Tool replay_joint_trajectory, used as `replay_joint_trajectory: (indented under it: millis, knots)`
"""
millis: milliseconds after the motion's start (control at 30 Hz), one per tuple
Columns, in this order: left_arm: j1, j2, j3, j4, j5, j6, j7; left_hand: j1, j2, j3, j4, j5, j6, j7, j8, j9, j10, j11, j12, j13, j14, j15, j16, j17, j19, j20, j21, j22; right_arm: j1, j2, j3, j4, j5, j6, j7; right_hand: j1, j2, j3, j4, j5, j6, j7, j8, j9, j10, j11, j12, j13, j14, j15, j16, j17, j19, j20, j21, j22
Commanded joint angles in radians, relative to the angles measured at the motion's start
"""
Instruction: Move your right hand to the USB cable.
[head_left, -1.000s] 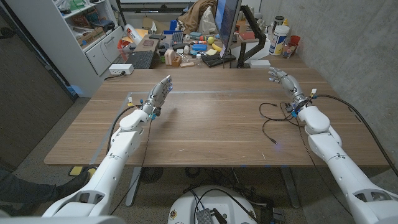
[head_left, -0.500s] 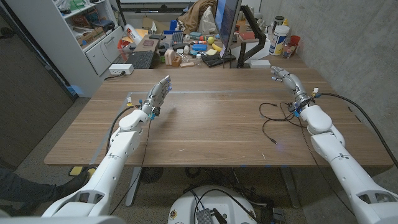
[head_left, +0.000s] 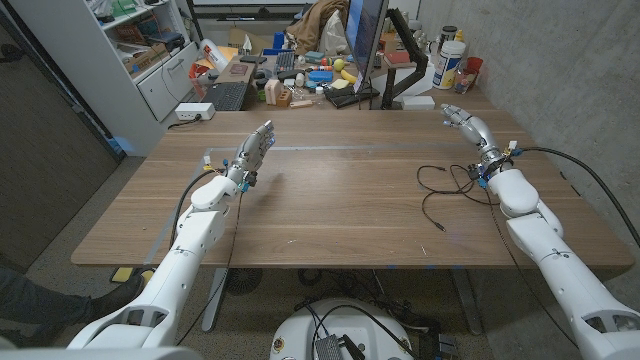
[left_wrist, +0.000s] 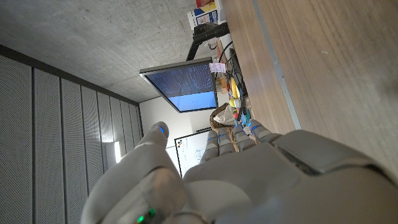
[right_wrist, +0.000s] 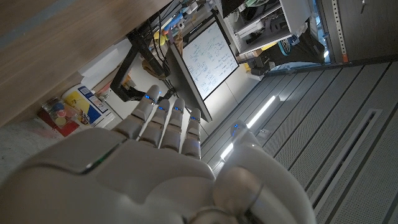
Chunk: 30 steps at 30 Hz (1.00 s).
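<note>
The thin black USB cable (head_left: 440, 189) lies in loose loops on the wooden table (head_left: 340, 200), right of centre. My right hand (head_left: 467, 125) is raised above the table's far right part, beyond the cable, fingers apart and holding nothing. Its forearm passes just right of the cable's loops. In the right wrist view the palm side of that hand (right_wrist: 155, 162) shows with fingers straight. My left hand (head_left: 255, 150) stands upright over the table's left part, fingers extended, nothing in it. The left wrist view shows its palm side.
A monitor (head_left: 365, 40) on a stand rises at the table's far edge. Behind it a cluttered bench holds a keyboard (head_left: 228, 96), bottles (head_left: 450, 60) and small items. A thick black cable (head_left: 580, 175) runs along my right arm. White shelves (head_left: 150, 50) stand far left.
My right hand has drifted farther from me and to the right, away from the cable loops. The left arm and the cable have stayed put.
</note>
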Motion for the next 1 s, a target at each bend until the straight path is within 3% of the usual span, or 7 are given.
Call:
replay_joint_trajectory:
  millis: [33,333,1000]
  knots:
    - [0.003,-0.004,-0.001,-0.003,0.001,-0.007,0.010,0.012,0.003,0.004,-0.005,0.000,0.005,0.002,-0.001,0.004,0.002,-0.003,-0.001,0.002,0.003,-0.001,-0.004,0.003,-0.001,0.007,-0.002,0.003,-0.033,-0.039,0.021,-0.049,-0.067,0.011,-0.026,0.008,-0.001,0.005,-0.007,0.007,0.005,-0.009,0.006,0.005,0.013,-0.007,0.006,0.003,0.013,-0.046,0.004,0.002,0.012,-0.061,-0.006,0.003]
    - [0.004,-0.013,0.003,-0.005,0.000,-0.010,0.017,0.012,0.005,0.004,-0.005,-0.001,0.009,0.005,-0.001,0.004,0.005,0.003,-0.002,0.003,0.005,0.000,-0.005,0.003,0.001,0.007,-0.006,0.004,-0.039,-0.053,0.021,-0.045,-0.151,0.044,-0.075,0.012,-0.004,0.007,-0.013,0.011,0.039,-0.021,0.015,0.006,0.039,-0.020,0.014,0.004,0.030,-0.061,0.005,0.002,0.017,-0.065,-0.021,0.004]
    - [-0.001,-0.009,0.006,-0.002,-0.001,-0.014,0.010,0.014,0.006,0.004,-0.006,-0.002,0.011,0.003,-0.003,0.004,0.007,-0.004,-0.003,0.003,0.005,0.000,-0.006,0.003,0.004,0.009,-0.013,0.004,-0.093,-0.097,0.041,-0.124,-0.364,0.021,-0.200,0.017,-0.007,0.009,-0.020,0.017,0.049,-0.042,0.014,0.006,0.045,-0.048,0.013,0.004,0.033,-0.074,0.000,0.002,0.024,-0.074,-0.037,0.004]
